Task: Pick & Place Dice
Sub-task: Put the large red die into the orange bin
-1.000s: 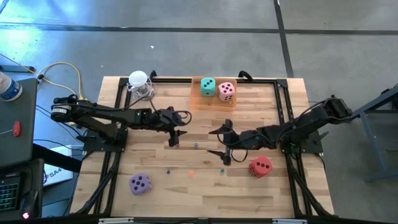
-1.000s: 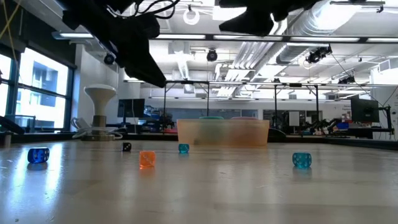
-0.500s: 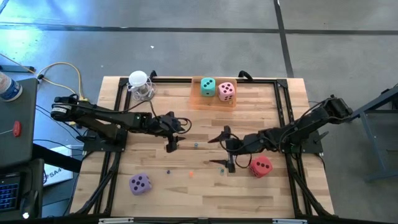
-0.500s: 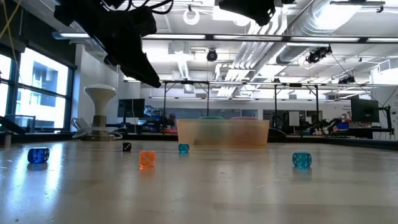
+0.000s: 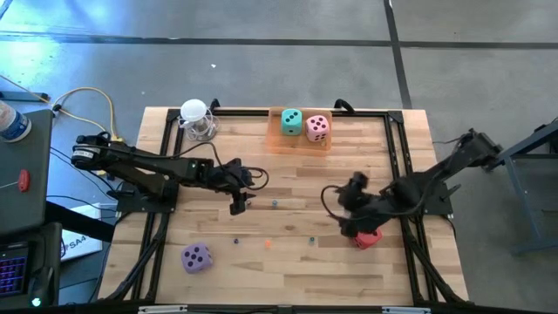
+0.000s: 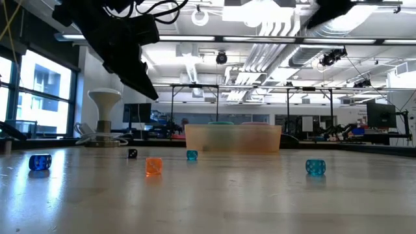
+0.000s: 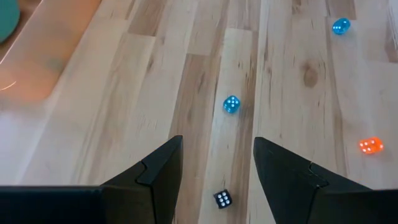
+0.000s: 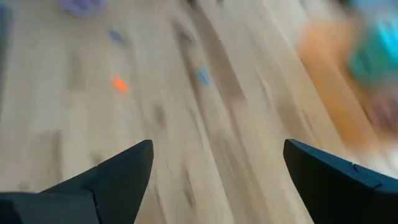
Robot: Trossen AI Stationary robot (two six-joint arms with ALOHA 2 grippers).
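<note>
Teal die (image 5: 291, 122) and pink die (image 5: 317, 128) sit in the orange tray (image 5: 277, 142) at the table's far edge. The purple die (image 5: 195, 257) rests on the wood near the front left. The red die (image 5: 369, 237) lies at front right, partly hidden under my right arm. My right gripper (image 8: 217, 149) is open and hovers by the red die; its fingers do not show in the high view. My left gripper (image 5: 237, 206) is open and hangs above bare wood left of centre, with nothing between its fingers (image 7: 217, 158).
Tiny dice lie scattered mid-table: a blue one (image 7: 231, 104), a black one (image 7: 222, 198), an orange one (image 5: 267, 244) and others. A white stand (image 5: 196, 118) occupies the far left corner. Black frame rails (image 5: 401, 131) run along the table's sides.
My right arm has swung toward the table's right side, and its gripper has turned about and gone from mid-table to over the red die. My left gripper has drifted slightly toward the near-left. No die has moved.
</note>
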